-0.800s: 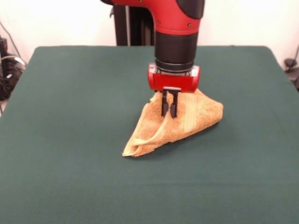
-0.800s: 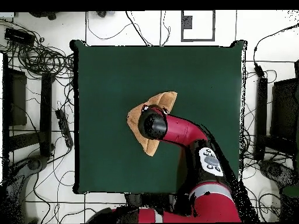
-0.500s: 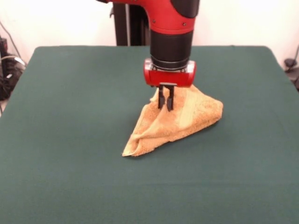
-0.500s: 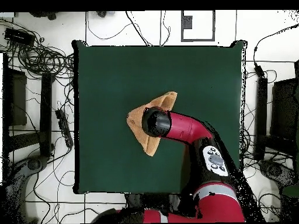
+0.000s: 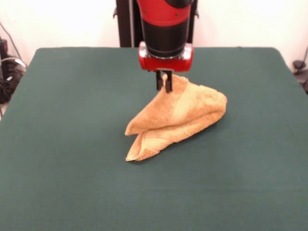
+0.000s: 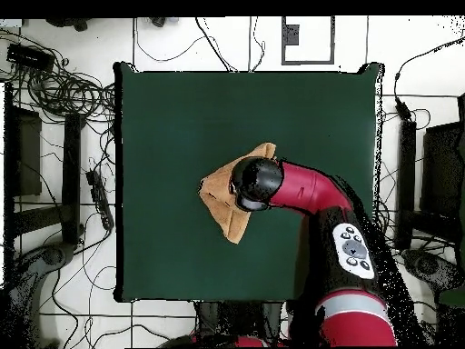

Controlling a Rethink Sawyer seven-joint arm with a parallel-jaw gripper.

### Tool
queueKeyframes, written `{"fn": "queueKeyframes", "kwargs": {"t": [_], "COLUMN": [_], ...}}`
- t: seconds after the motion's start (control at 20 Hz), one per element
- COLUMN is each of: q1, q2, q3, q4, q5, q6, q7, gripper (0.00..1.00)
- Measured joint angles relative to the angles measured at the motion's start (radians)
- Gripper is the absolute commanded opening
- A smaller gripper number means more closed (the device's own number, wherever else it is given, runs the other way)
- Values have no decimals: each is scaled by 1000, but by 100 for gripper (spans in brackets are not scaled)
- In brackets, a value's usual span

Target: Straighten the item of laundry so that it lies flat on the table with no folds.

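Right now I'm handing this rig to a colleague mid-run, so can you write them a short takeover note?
Gripper: shut on a pinch of the towel, holding that part raised off the table.
Towel: near the table's middle, still folded over itself; the lifted layer peaks at the gripper, the lower edge and the corner nearest the front camera rest on the cloth.
Done: towel grasped and one layer lifted.
Left: draw the held layer out, likely away from the resting corner, lay it down, release, then check for remaining folds.
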Motion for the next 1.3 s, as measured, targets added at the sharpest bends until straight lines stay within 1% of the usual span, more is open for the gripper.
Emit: {"fn": "queueKeyframes", "kwargs": {"t": [0.1,0.4,0.7,1.2,1.3], "q1": [-6,-8,-26,-97,-100], "q2": [-27,-78,-106,-107,-108], "q3": [0,0,1,16,16], "q4": [-15,-41,-48,-51,-53], "q5": [0,-2,-15,-68,-78], "q6": [62,131,138,138,139], "q7": [0,0,0,0,0], "gripper": [0,0,0,0,0]}}
